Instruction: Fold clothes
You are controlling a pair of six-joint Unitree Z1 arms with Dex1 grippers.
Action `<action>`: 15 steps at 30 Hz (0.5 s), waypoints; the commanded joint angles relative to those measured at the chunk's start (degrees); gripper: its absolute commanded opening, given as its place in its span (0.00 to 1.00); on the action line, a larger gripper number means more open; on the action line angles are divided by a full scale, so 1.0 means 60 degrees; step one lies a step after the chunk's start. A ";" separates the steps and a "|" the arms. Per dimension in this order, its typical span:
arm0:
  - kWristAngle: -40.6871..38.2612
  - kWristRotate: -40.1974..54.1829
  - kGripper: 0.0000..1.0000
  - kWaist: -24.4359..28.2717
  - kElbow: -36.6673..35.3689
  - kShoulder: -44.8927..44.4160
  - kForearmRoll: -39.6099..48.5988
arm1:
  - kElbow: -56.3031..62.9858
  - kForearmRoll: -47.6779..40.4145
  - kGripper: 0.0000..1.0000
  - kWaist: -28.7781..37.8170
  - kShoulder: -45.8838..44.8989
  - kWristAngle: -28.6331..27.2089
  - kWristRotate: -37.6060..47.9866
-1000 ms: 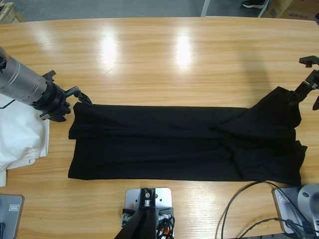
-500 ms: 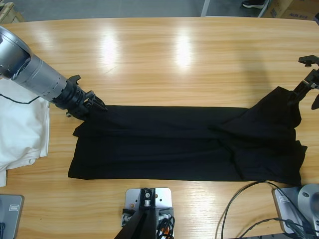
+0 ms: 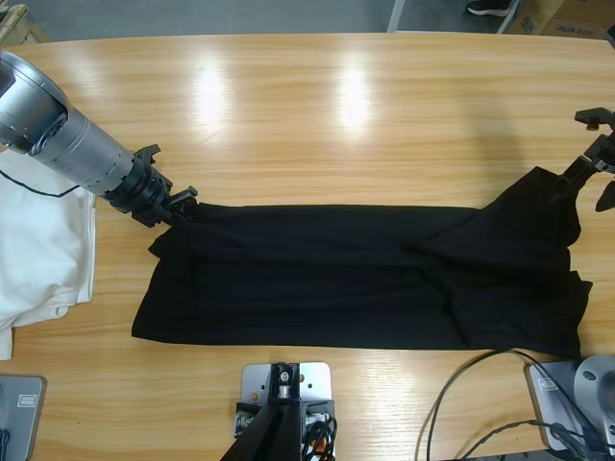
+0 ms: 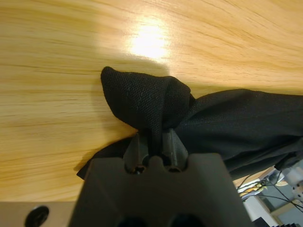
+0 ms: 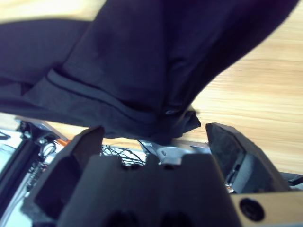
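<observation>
Shirt [image 3: 365, 279] lying lengthwise along the near half of the table [image 3: 317, 115], an arm at each end.

The left gripper [image 3: 183, 204] is sitting at the shirt's far left corner, its jaws closed on a bunched fold; the right gripper [image 3: 593, 163] is hanging at the far right corner, jaws spread, cloth lying on the table below it. Another shirt [image 3: 38, 259] is lying on the table's left edge, under the left arm, just apart from the first.

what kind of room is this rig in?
Probably a lab or workshop, not a home. A long wooden table has rig hardware and loose cables at its near edge, cardboard boxes sit on the floor behind it, and two arms work a black shirt beside a white one.
</observation>
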 commanded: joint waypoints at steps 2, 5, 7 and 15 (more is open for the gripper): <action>0.0169 0.0031 0.00 -0.0056 0.0029 0.0464 0.0134 | 0.1123 -0.1181 0.89 -0.0457 0.1284 0.0121 0.0370; 0.0169 0.0011 0.00 -0.0068 0.0023 0.0464 0.0134 | 0.1203 -0.1550 0.53 -0.0457 0.1601 0.0501 0.0355; 0.0169 -0.0007 0.00 -0.0068 0.0029 0.0450 0.0134 | 0.1261 -0.1711 0.12 -0.0457 0.1560 0.0616 0.0305; 0.0260 -0.0033 0.00 -0.0097 0.0067 0.0359 0.0149 | 0.1457 -0.1922 0.00 -0.0457 0.1434 0.1020 -0.0603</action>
